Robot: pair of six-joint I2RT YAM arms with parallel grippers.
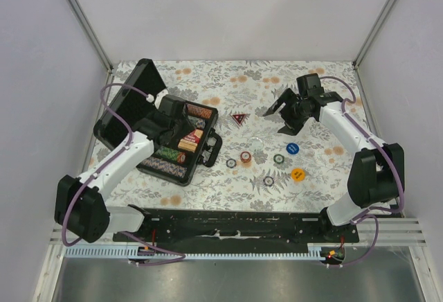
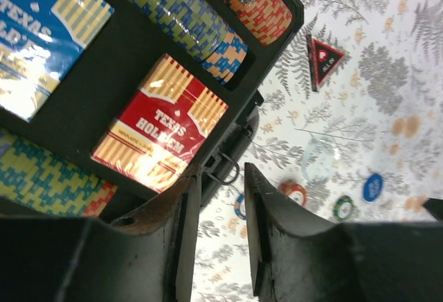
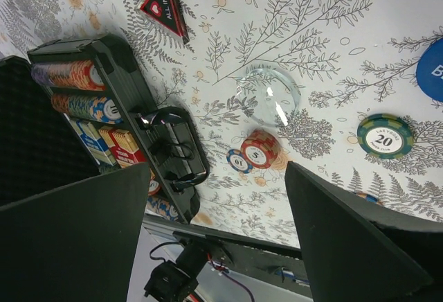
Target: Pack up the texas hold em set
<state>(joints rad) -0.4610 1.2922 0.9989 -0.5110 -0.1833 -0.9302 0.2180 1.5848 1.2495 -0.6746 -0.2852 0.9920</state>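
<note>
The black briefcase [image 1: 142, 84] lies open at the left, its lid leaning back. Its tray holds rows of multicoloured chips [image 2: 194, 28], a red card deck [image 2: 163, 125] and a blue deck [image 2: 41, 39]. My left gripper [image 1: 181, 130] hovers over the tray's near edge; in the left wrist view the gripper [image 2: 223, 177] is open by a narrow gap with nothing in it. The red-marked triangle [image 1: 239, 118] lies right of the case. Loose chips [image 1: 245, 156] are scattered mid-table. My right gripper [image 1: 275, 122] hangs wide open and empty above the table, and the right wrist view shows it [image 3: 218, 177] near a red chip [image 3: 257, 148].
A clear round disc [image 3: 266, 94] lies between the triangle [image 3: 165, 4] and the chips. A green chip [image 3: 384, 136], a blue chip [image 1: 292, 147] and an orange chip [image 1: 297, 174] lie further right. The case handle [image 3: 173, 146] sticks out toward the chips. Walls close the table on three sides.
</note>
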